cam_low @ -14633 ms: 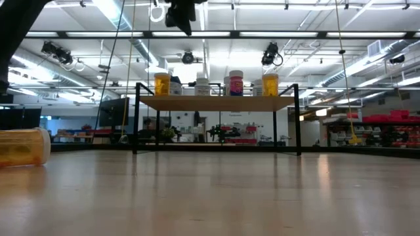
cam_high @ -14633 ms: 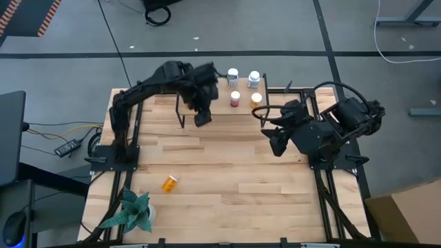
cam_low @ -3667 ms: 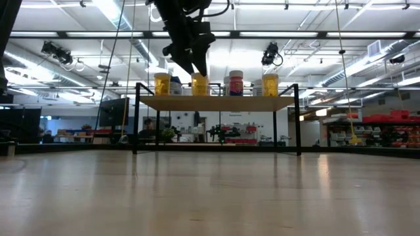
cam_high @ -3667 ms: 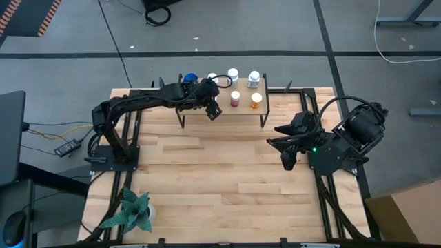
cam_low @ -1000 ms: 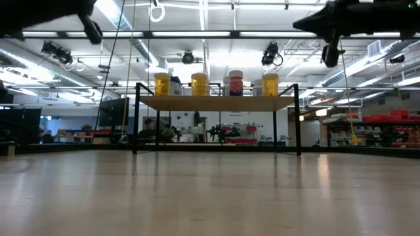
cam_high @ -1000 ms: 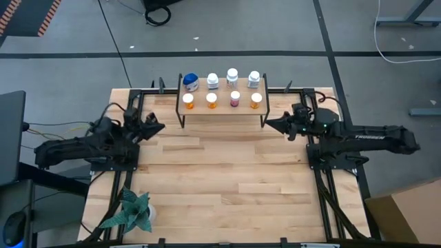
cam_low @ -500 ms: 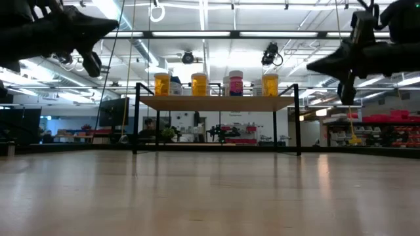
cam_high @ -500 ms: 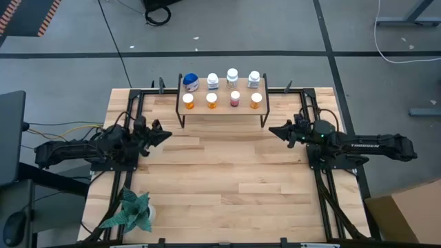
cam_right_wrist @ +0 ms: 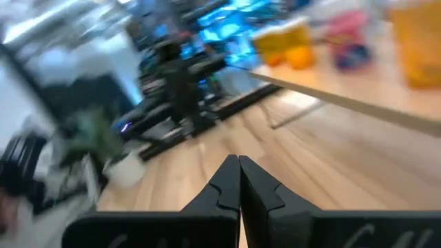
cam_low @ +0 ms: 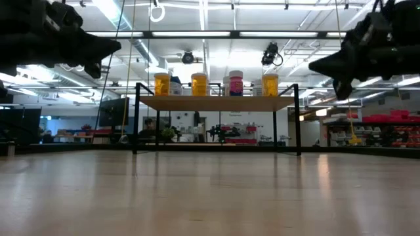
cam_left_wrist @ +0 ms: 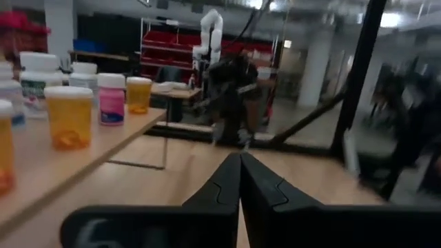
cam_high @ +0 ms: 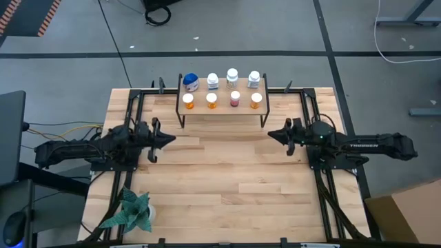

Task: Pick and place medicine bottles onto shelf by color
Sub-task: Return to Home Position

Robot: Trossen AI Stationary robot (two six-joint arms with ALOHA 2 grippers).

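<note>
Several medicine bottles [cam_high: 211,100] stand upright in two rows on the shelf [cam_high: 220,112] at the table's far edge, their bases on its light top board [cam_low: 216,103]. The front row has orange bottles [cam_low: 162,84] and one dark red one [cam_low: 235,83]; a blue-lidded bottle [cam_high: 191,82] stands at the back left. My left gripper [cam_high: 169,138] hovers shut at the table's left, pointing right, with nothing between its fingers [cam_left_wrist: 240,165]. My right gripper [cam_high: 271,133] hovers shut at the table's right, pointing left, holding nothing [cam_right_wrist: 238,165].
A green plant [cam_high: 134,210] stands at the table's near left corner. Bare wooden tabletop [cam_high: 220,179] lies between the two grippers and toward the near edge. The arms' black frames [cam_high: 324,186] run along both sides of the table.
Both grippers have sunk lower and drifted a little toward the table's near edge, now shut and pointing at each other across the table. The orange bottle that lay on the table now stands on the shelf.
</note>
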